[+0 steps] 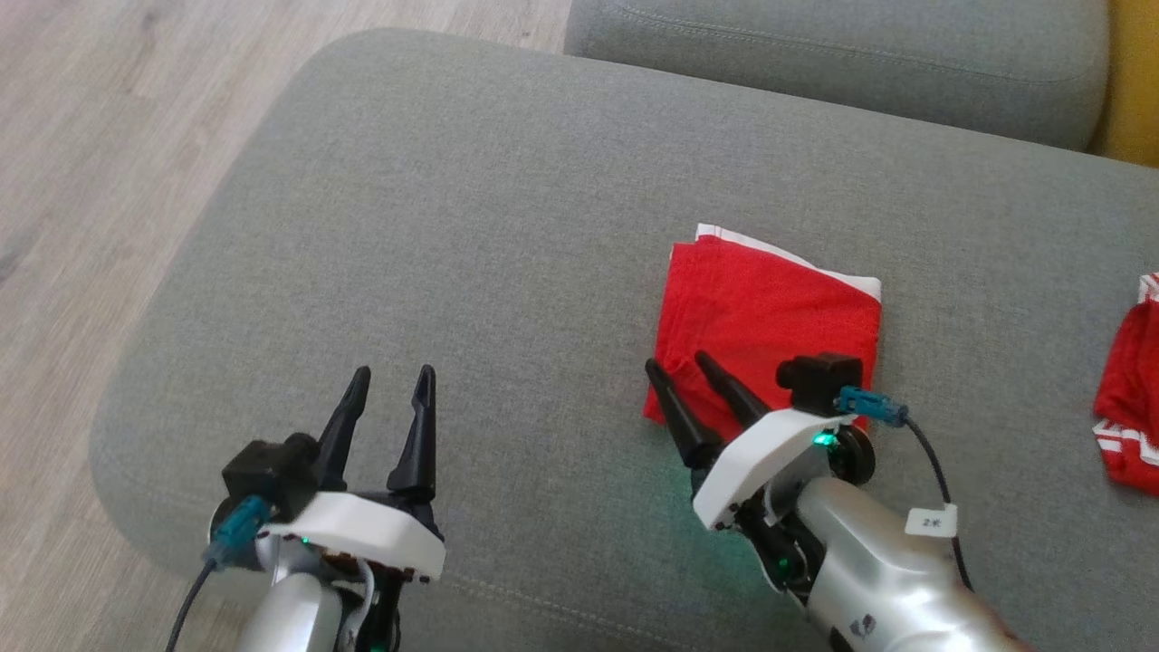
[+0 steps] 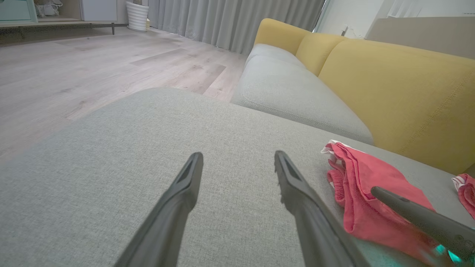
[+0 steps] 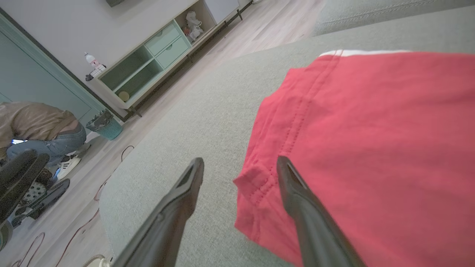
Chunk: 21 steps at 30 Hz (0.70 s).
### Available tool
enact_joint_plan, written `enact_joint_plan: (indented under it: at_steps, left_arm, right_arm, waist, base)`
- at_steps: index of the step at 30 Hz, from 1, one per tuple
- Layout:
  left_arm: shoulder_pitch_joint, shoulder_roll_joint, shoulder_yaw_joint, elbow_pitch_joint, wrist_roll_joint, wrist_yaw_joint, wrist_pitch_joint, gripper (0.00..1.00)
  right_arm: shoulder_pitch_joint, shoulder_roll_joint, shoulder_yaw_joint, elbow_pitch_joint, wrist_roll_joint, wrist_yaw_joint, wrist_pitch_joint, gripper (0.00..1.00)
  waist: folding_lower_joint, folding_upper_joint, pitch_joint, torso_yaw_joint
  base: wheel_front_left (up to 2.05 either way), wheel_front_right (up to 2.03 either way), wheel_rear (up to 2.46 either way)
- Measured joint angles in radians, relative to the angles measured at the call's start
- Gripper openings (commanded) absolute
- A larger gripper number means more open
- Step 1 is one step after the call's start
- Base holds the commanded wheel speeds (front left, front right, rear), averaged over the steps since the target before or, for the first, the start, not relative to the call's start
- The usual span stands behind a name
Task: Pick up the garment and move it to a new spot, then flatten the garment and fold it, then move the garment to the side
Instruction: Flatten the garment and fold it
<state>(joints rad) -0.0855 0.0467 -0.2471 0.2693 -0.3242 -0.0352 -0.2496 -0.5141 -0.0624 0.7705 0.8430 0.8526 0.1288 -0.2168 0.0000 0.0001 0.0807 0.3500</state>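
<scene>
A red garment (image 1: 770, 312) with a white edge lies folded into a small rectangle on the grey sofa cushion (image 1: 507, 235). It appears too in the left wrist view (image 2: 365, 189) and the right wrist view (image 3: 371, 141). My right gripper (image 1: 676, 369) is open over its near-left corner, one finger above the cloth (image 3: 293, 185), the other above bare cushion (image 3: 187, 187). Nothing is held. My left gripper (image 1: 394, 380) stands open over bare cushion to the left, well apart from the garment.
A second red and white cloth (image 1: 1132, 398) lies at the cushion's right edge. Yellow backrests (image 2: 400, 85) rise behind. Wood floor (image 1: 100, 136) runs to the left. A crouching person (image 3: 41, 129) is on the floor near a cabinet (image 3: 156, 59).
</scene>
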Motion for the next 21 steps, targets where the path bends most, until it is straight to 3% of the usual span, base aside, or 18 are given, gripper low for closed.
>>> enact_joint_plan:
  at_steps: [7, 15, 21]
  left_arm:
    - [-0.001, 0.000, -0.004, 0.000, -0.005, 0.004, 0.000, 1.00]
    - [-0.001, 0.000, 0.019, -0.002, 0.002, 0.007, 0.000, 1.00]
    - [-0.002, 0.000, 0.037, -0.014, 0.015, 0.007, 0.000, 1.00]
  right_arm:
    - [-0.013, -0.001, 0.059, 0.050, 0.037, 0.000, 0.016, 1.00]
    - [-0.069, 0.000, 0.049, 0.055, 0.060, 0.000, -0.010, 1.00]
    - [-0.124, -0.010, -0.057, 0.082, -0.069, 0.000, -0.030, 1.00]
  waist:
    - [0.0000, 0.0000, 0.007, 0.003]
    - [0.0000, 0.0000, -0.002, -0.049]
    - [0.0000, 0.0000, -0.019, -0.112]
  base:
    - [0.00, 0.00, 0.00]
    - [0.00, 0.00, 0.00]
    - [0.00, 0.00, 0.00]
